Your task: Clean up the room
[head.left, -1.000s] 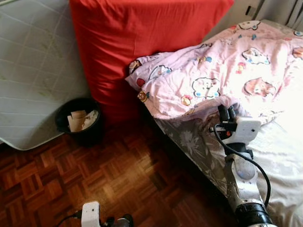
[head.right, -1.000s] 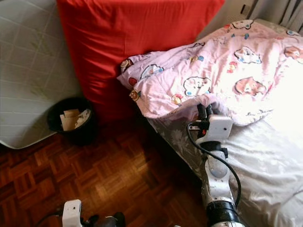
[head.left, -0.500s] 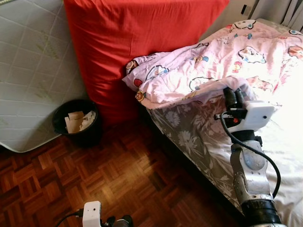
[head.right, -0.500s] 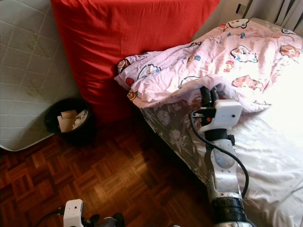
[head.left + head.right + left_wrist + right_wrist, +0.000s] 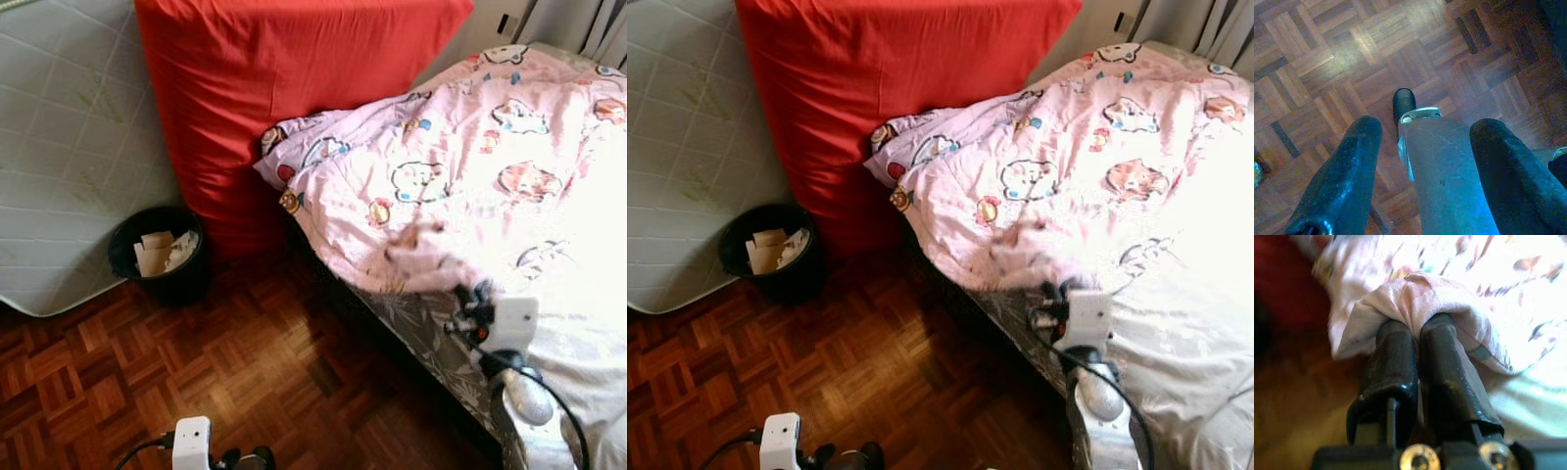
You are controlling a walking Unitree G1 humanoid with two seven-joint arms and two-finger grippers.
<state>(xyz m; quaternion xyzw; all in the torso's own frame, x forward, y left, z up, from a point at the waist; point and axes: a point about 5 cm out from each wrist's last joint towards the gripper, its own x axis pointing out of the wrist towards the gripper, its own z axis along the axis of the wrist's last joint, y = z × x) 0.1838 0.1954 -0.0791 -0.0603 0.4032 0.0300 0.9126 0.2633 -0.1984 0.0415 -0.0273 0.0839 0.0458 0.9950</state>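
Two pincers are to be told apart. Right pincer (image 5: 1418, 340): fingers pressed together on a fold of the pink quilt (image 5: 460, 166), pinching its near hem; in the left eye view it (image 5: 468, 302) sits at the bed's (image 5: 598, 352) floor-side edge, just below the quilt's lowest bulge. Left pincer (image 5: 1425, 161): fingers spread wide with nothing between them, hanging idle over the parquet floor (image 5: 147, 362), well apart from the bed.

Change over the last second: half a second ago the hem was lifted high and folded back, baring a broad strip of the grey flowered sheet (image 5: 421, 338) beside the red mattress (image 5: 284, 88). Now the arm has come down and toward the robot, and the quilt has followed, covering most of that strip; only a narrow band of sheet shows along the bed's edge near the pincer. The quilt around the pincer is blurred, probably because it is in motion, so the exact lie of the hem cannot be read.

Reading for the task: the step in hand appears to be spreading the quilt down the bed. The cloth near the red mattress is still bunched and wrinkled, so smoothing seems unfinished; a release at the bed's edge would likely be the next call.

Beside the red mattress, on the floor: a black bin (image 5: 157, 250) holding paper scraps, leaning close to a pale mattress (image 5: 69, 147).
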